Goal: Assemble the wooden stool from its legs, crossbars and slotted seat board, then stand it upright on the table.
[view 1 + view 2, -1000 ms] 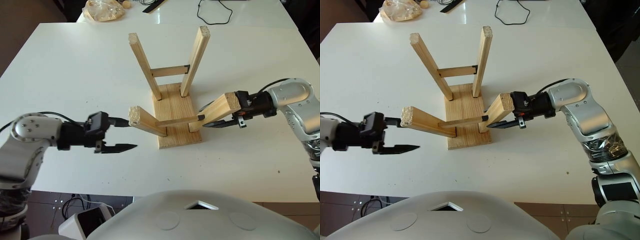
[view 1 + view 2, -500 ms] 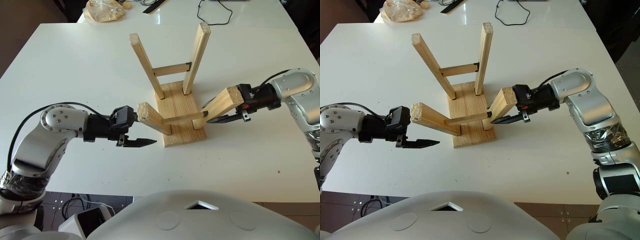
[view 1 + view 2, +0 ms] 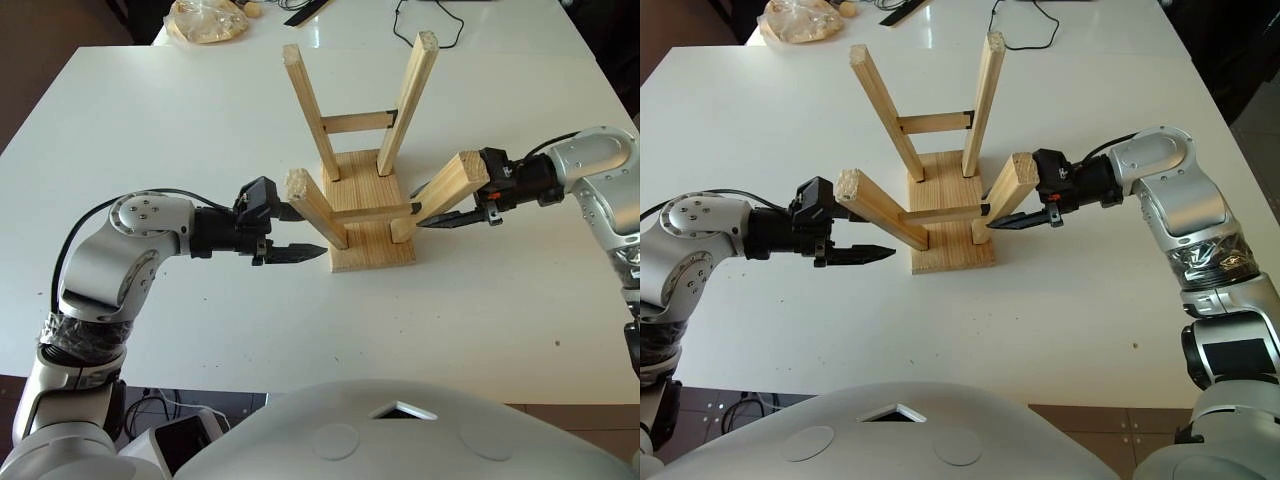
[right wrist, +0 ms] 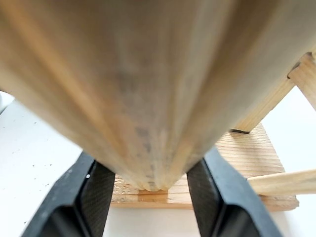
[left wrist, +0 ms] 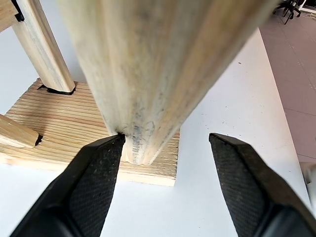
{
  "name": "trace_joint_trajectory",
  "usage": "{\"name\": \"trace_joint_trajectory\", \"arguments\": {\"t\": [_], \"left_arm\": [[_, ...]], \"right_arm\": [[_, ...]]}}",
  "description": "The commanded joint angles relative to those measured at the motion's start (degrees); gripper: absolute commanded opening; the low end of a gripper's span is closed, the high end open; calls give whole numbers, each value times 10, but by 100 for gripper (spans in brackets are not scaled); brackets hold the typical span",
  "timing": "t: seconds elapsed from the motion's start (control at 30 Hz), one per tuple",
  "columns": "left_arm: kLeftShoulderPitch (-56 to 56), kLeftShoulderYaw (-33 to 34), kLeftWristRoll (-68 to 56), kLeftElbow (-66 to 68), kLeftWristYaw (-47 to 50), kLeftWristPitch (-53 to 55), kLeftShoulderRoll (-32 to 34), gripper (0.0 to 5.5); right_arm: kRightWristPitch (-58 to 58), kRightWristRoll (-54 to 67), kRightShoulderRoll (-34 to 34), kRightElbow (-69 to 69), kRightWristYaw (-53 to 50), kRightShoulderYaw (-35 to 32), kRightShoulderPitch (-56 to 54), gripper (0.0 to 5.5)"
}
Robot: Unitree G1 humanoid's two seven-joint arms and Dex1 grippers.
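Note:
The wooden stool lies upside down, its slotted seat board (image 3: 375, 246) flat on the white table (image 3: 150, 130). Two back legs (image 3: 310, 110) (image 3: 408, 105) rise from it, joined by a crossbar (image 3: 355, 122). The front legs lean outward, joined by another crossbar (image 3: 372, 211). My left gripper (image 3: 310, 232) is open and straddles the front left leg (image 3: 318, 210); in the left wrist view one finger (image 5: 94, 182) touches that leg and the other stands apart. My right gripper (image 3: 425, 210) is shut on the front right leg (image 3: 445, 190), with both pads (image 4: 96, 187) pressed against the wood.
A plastic bag (image 3: 207, 20), a black cable (image 3: 425, 30) and a dark object (image 3: 305, 10) lie on the far table behind. Open tabletop stretches to the left, the right and in front of the stool.
My left gripper has come in from the left and now straddles the front left leg. The stool has shifted right and away, with my right gripper still shut on its leg.

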Motion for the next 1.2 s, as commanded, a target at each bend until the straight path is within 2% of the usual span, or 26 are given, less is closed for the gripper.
{"name": "trace_joint_trajectory", "arguments": {"t": [0.03, 0.27, 0.43, 0.7, 0.83, 0.87, 1.1, 1.2], "left_arm": [[-18, -8, -16, -11, -18, -54, -21, 317], [19, -16, 50, 35, -11, -116, 2, 317], [72, -35, 120, 63, -22, -196, 40, 387], [125, -11, 183, 132, -3, -297, 68, 517], [128, -5, 190, 143, 26, -310, 51, 521], [127, -8, 192, 142, 31, -311, 47, 521], [143, 12, 142, 79, 54, -278, 21, 521], [148, 41, 109, 56, 74, -258, 9, 521]], "right_arm": [[29, -104, 30, 19, 14, 114, 79, 200], [35, -86, 25, 29, 14, 87, 61, 200], [43, -67, 24, 34, 17, 63, 34, 200], [47, -57, 12, 30, 21, 41, 18, 200], [46, -51, 20, 23, 3, 25, 12, 200], [44, -53, 25, 25, -7, 21, 9, 237], [58, -67, 35, 23, -5, -3, 1, 330], [66, -69, 21, 9, -7, -23, 13, 334]]}}
